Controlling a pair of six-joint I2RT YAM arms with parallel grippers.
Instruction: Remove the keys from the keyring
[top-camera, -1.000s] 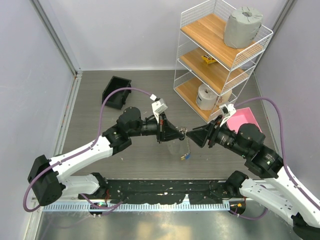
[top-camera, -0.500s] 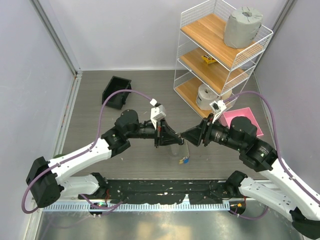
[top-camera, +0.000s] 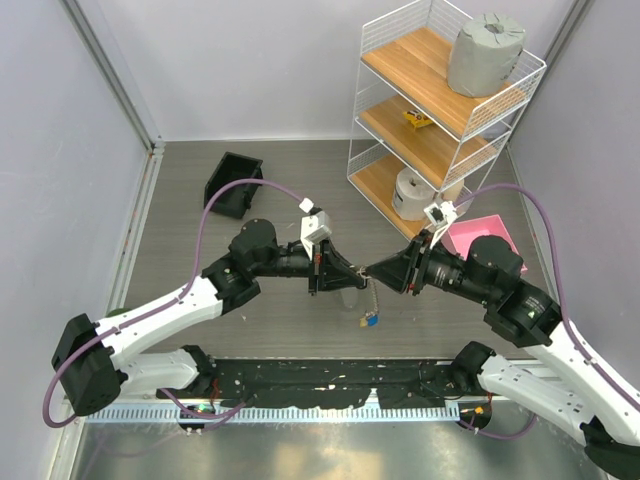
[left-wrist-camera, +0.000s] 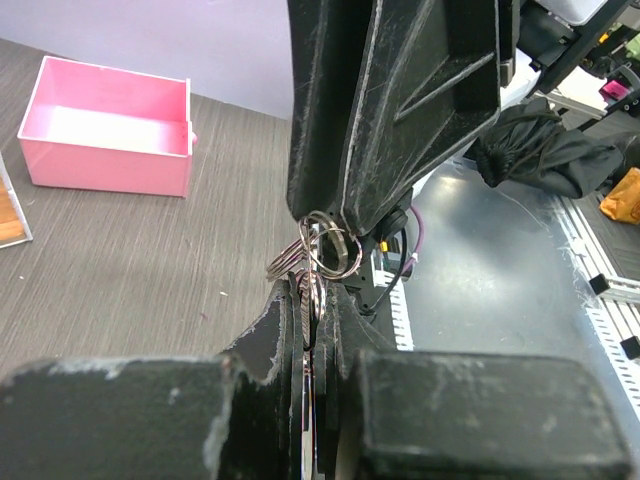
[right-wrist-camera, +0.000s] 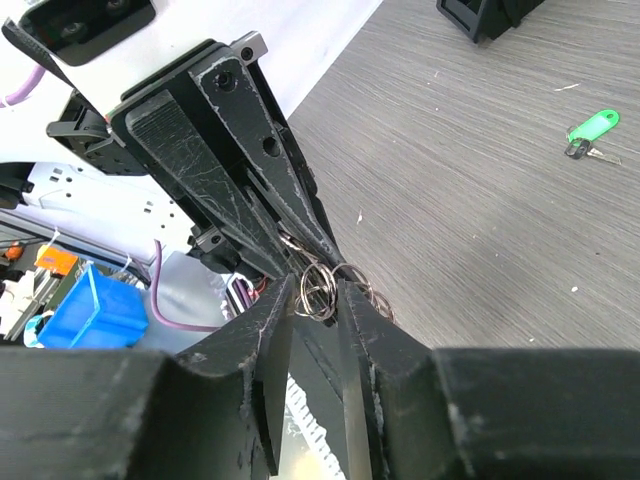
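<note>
My left gripper (top-camera: 358, 277) is shut on the thin silver keyring (left-wrist-camera: 311, 300), held edge-on between its fingers above the floor. Small silver link rings (left-wrist-camera: 325, 250) stick out past its tips. The short chain (top-camera: 374, 298) hangs down from them, with the blue and yellow keys (top-camera: 370, 319) at its end near the floor. My right gripper (top-camera: 373, 272) meets the left tip to tip. Its jaws stand a little apart on either side of the small rings (right-wrist-camera: 322, 285). The black-headed key shows on the floor by its green tag.
A lone green-tagged key (right-wrist-camera: 592, 127) lies on the floor. A pink tray (top-camera: 487, 238) sits behind my right arm and shows in the left wrist view (left-wrist-camera: 105, 140). A white wire shelf (top-camera: 440, 110) stands at the back right, a black box (top-camera: 232, 183) at the back left.
My right gripper has moved left and closed in on the left gripper's tip, reaching the small rings. The hanging keys shifted slightly. The left gripper keeps its hold.
</note>
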